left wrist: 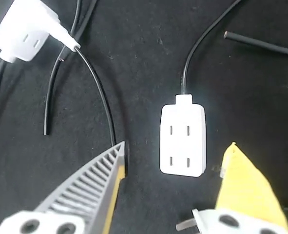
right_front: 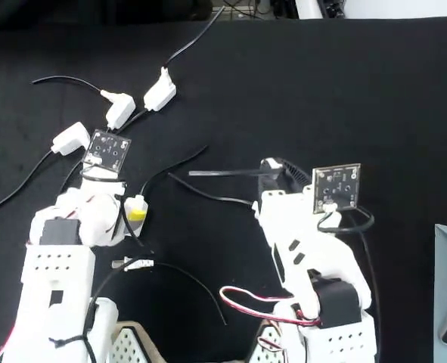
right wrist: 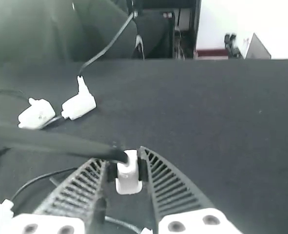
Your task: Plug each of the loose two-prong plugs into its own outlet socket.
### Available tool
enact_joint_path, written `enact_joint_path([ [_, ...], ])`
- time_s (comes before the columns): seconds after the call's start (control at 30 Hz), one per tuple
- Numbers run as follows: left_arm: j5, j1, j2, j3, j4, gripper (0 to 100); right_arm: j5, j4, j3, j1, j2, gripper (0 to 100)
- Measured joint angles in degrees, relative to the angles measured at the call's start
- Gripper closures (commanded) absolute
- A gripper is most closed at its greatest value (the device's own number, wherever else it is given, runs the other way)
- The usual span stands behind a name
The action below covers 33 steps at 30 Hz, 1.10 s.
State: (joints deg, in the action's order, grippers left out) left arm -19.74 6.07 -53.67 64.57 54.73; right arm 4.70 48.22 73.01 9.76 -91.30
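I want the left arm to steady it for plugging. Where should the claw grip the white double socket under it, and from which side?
Grip the double socket across its long side walls, coming straight down from above. It lies flat, slots up, cord leaving one short end, so a narrow-width clamp probably leaves the slots free. The left claw hangs open above it.

No lettering, number, label or sign can be read on the outlet socket (left wrist: pixel 182 139) or anywhere else.

Prongs of the plug (right wrist: pixel 129 179) in the right claw (right wrist: pixel 124 158) are hidden from sight.
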Motion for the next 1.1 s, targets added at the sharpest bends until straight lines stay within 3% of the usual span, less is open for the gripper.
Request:
enact_joint_path([
  [0.37, 0.4, -0.1, 24.6, -5.0, -7.3, 70, 0.0, 1.2, 0.0, -0.1, 0.0, 98.4],
  [0.57, 0.1, -2.6, 40.2, -12.1, -7.3, 86, 0.0, 1.2, 0.0, -0.1, 0.0, 98.4],
  [0.87, -4.1, -7.9, 41.6, -14.0, -7.2, 92, 0.0, 1.2, 1.5, -0.1, 0.0, 98.4],
  [1.1, -4.5, -14.2, 41.6, -14.2, -7.4, 89, 0.0, 1.2, 1.5, -0.1, 0.0, 98.4],
])
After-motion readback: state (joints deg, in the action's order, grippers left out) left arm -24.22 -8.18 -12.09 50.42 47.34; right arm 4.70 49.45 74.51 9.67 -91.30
